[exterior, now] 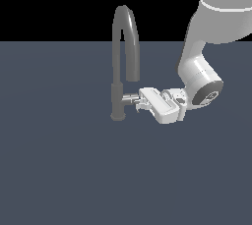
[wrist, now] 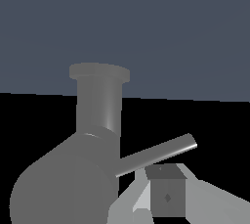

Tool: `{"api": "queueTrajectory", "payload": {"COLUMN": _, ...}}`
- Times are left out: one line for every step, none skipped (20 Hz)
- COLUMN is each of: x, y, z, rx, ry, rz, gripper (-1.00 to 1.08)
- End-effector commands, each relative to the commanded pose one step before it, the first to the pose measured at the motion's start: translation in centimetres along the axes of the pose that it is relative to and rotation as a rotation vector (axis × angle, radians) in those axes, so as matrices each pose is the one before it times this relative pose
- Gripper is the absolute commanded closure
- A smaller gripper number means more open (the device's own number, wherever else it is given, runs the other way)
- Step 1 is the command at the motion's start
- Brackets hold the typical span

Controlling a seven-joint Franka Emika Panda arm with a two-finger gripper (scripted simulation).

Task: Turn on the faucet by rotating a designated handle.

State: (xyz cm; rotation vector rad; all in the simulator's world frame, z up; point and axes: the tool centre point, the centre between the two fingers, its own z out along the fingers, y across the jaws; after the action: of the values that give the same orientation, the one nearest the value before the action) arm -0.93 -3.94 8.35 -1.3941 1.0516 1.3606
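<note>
Faucet is at the exterior view's left of the middle, a tall grey gooseneck that stands upright on the dark surface, with its arched spout coming down on the exterior view's right side of the column. Going to the right, the handle sticks out sideways from the thick base column as a short shiny stub, and in the wrist view its thin lever rod runs out from the big grey body, just beside one dark finger pad. Next to the right comes the gripper, which lies horizontal at the height of the handle and reaches its tip; the white arm rises behind it to the upper right corner. If the jaws are apart or closed on the rod, the pictures do not show clearly, so this cannot be told; the pad looks to be beside the rod and not around it. The risk from here, as a judgement, is that the finger slips off the thin smooth rod when the push begins, because the contact is near the rod's free end. A push that is not along the turning direction could also press against the fixed column and turn nothing.
</note>
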Motion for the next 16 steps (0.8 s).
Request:
{"api": "queueTrajectory", "payload": {"x": 2.572, "y": 0.306, "z": -0.023, "rx": 0.01317, "ry": 0.00549, "rz": 0.02759, "gripper": 1.08}}
{"api": "queueTrajectory", "payload": {"x": 0.409, "y": -0.037, "z": -0.002, "rx": 0.00062, "ry": -0.00011, "rz": 0.00278, "gripper": 1.08}}
{"api": "queueTrajectory", "payload": {"x": 0.406, "y": -0.037, "z": -0.003, "rx": 0.00062, "ry": -0.0001, "rz": 0.00278, "gripper": 1.08}}
{"api": "queueTrajectory", "payload": {"x": 0.403, "y": -0.037, "z": -0.003, "rx": 0.00061, "ry": -0.0001, "rz": 0.00278, "gripper": 1.08}}
{"api": "queueTrajectory", "payload": {"x": 0.395, "y": -0.037, "z": -0.004, "rx": 0.00059, "ry": -0.0001, "rz": 0.0027, "gripper": 1.08}}
{"api": "queueTrajectory", "payload": {"x": 0.0, "y": 0.0, "z": 0.0, "rx": 0.0, "ry": 0.0, "rz": 0.0, "gripper": 1.08}}
{"api": "queueTrajectory", "payload": {"x": -3.256, "y": -0.918, "z": -0.38, "rx": -0.01002, "ry": -0.00394, "rz": -0.04813, "gripper": 1.08}}
{"api": "queueTrajectory", "payload": {"x": 0.333, "y": -0.109, "z": 0.023, "rx": 0.00067, "ry": 0.00024, "rz": 0.00316, "gripper": 1.08}}
{"api": "queueTrajectory", "payload": {"x": 0.331, "y": -0.108, "z": 0.023, "rx": 0.00067, "ry": 0.00024, "rz": 0.00316, "gripper": 1.08}}
{"api": "queueTrajectory", "payload": {"x": 0.325, "y": -0.107, "z": 0.023, "rx": 0.00065, "ry": 0.00023, "rz": 0.00309, "gripper": 1.08}}
{"api": "queueTrajectory", "payload": {"x": 0.32, "y": -0.106, "z": 0.023, "rx": 0.00064, "ry": 0.00023, "rz": 0.00301, "gripper": 1.08}}
{"api": "queueTrajectory", "payload": {"x": 0.322, "y": -0.105, "z": 0.021, "rx": 0.00065, "ry": 0.00023, "rz": 0.00309, "gripper": 1.08}}
{"api": "queueTrajectory", "payload": {"x": 0.316, "y": -0.104, "z": 0.022, "rx": 0.00063, "ry": 0.00023, "rz": 0.00301, "gripper": 1.08}}
{"api": "queueTrajectory", "payload": {"x": 0.31, "y": -0.103, "z": 0.022, "rx": 0.00062, "ry": 0.00022, "rz": 0.00294, "gripper": 1.08}}
{"api": "queueTrajectory", "payload": {"x": 0.308, "y": -0.101, "z": 0.021, "rx": 0.00062, "ry": 0.00022, "rz": 0.00294, "gripper": 1.08}}
{"api": "queueTrajectory", "payload": {"x": 0.307, "y": -0.1, "z": 0.02, "rx": 0.00062, "ry": 0.00022, "rz": 0.00294, "gripper": 1.08}}
